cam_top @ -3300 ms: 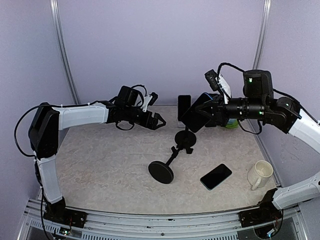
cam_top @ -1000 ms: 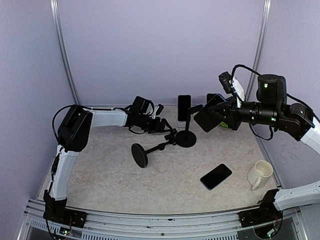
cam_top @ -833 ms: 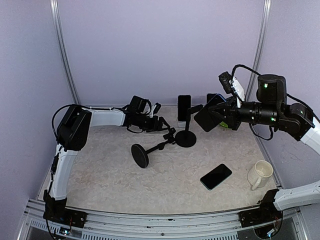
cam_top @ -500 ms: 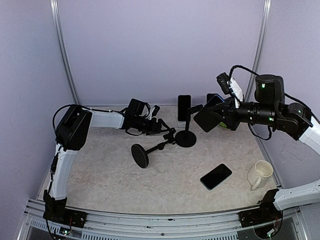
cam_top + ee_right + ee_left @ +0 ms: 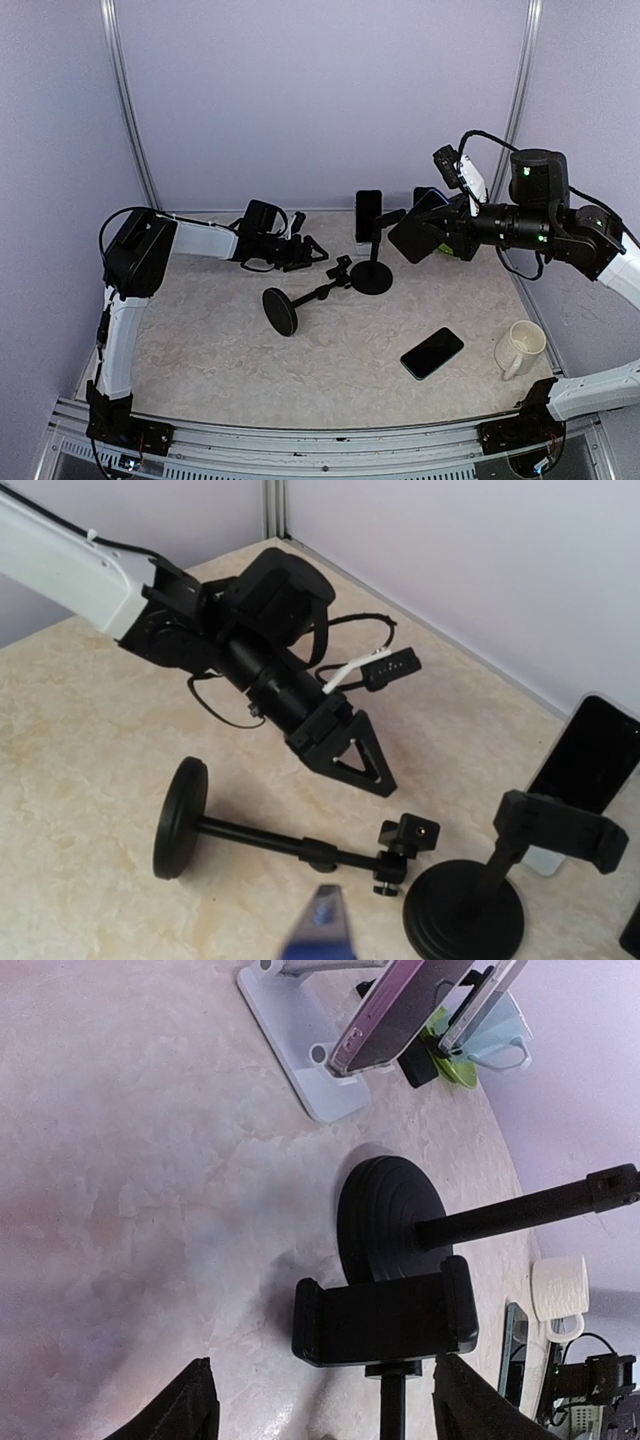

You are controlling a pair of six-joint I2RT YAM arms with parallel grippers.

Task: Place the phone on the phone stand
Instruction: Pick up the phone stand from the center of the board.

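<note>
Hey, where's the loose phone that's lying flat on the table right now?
In the top view the phone lies toward the table's near right, just left of the white mug, nearer than the upright black stand.

Dark, flat phone: held aloft at the right rear, tilted, broad face turned down and to the left, just right of the upright stand's clamp. Black phone stand: stands upright on a round base, thin post rising to a clamp head. Second black stand: lies toppled just to the left, disc base up on edge, clamp head close to the upright base.
</note>
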